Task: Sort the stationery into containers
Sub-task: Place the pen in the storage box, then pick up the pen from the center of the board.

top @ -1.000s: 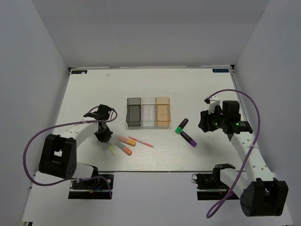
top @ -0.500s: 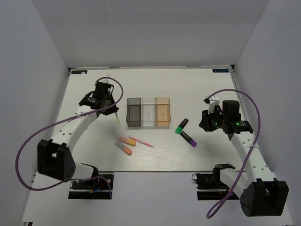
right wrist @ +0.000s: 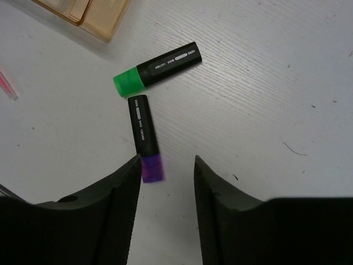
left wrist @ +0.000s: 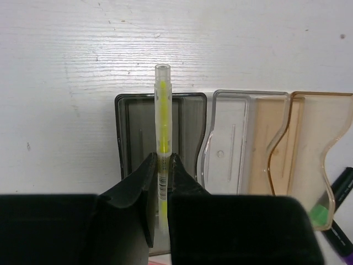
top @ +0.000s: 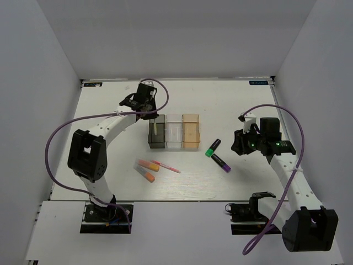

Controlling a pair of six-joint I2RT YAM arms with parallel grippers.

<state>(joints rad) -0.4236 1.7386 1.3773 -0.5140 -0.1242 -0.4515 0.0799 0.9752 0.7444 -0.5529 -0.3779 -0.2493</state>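
The thin yellow pen [left wrist: 163, 118] was clamped near one end by the left gripper [left wrist: 161, 165], held above the smoky grey bin [left wrist: 122, 143] at the left end of the row, its free tip seeming to overlap the bin's far wall. Let go like that, it might have caught on that rim and tipped out onto the table [top: 110, 110]. The right gripper [right wrist: 165, 161], fingers apart and empty, hovered over the purple-and-black highlighter [right wrist: 144, 132], right of the bins.
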